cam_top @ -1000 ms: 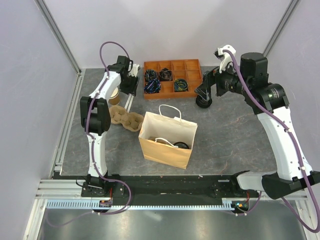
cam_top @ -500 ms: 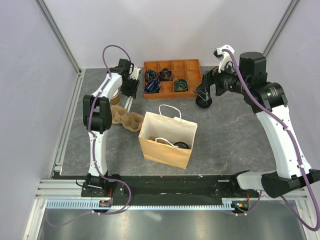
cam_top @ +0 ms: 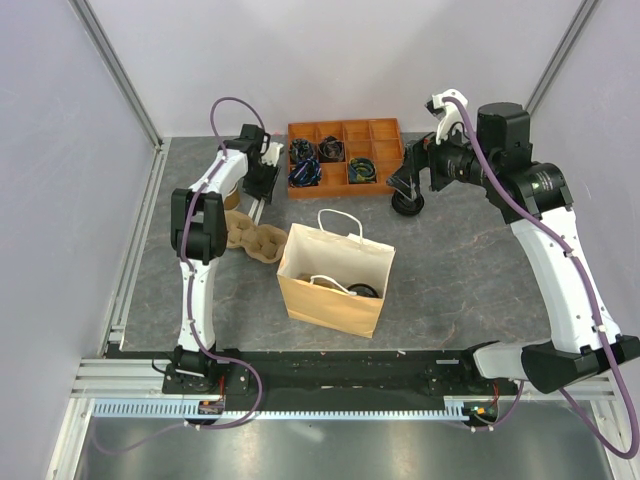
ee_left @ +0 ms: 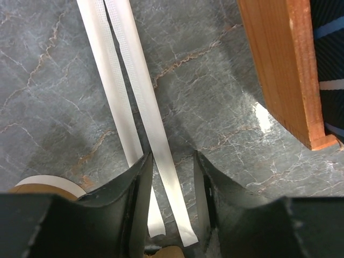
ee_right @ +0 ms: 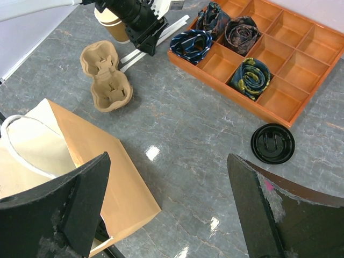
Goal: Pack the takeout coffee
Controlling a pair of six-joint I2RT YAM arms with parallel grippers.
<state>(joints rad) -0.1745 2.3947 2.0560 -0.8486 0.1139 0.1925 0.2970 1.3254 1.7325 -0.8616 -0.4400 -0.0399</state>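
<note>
Hovering empty, jaws part-open: left gripper (ee_left: 172, 161) beside lidless tan cup (ee_left: 49, 183).
Right gripper (ee_right: 166, 161) gapes empty; black-lidded brown kraft cup (cam_top: 366, 291) seemingly stands packed inside the paper bag (cam_top: 330, 302), well apart from both.

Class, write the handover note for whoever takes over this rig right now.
Left gripper: jaws apart astride one of two white strips beside the wooden tray.
Right gripper: wide open, empty, near the loose black lid.
Paper bag stands open; a round black thing lies inside, unclear whether it is the lidded coffee.
Lidless kraft cup beside the left gripper.
To do: confirm coffee is bagged.
</note>
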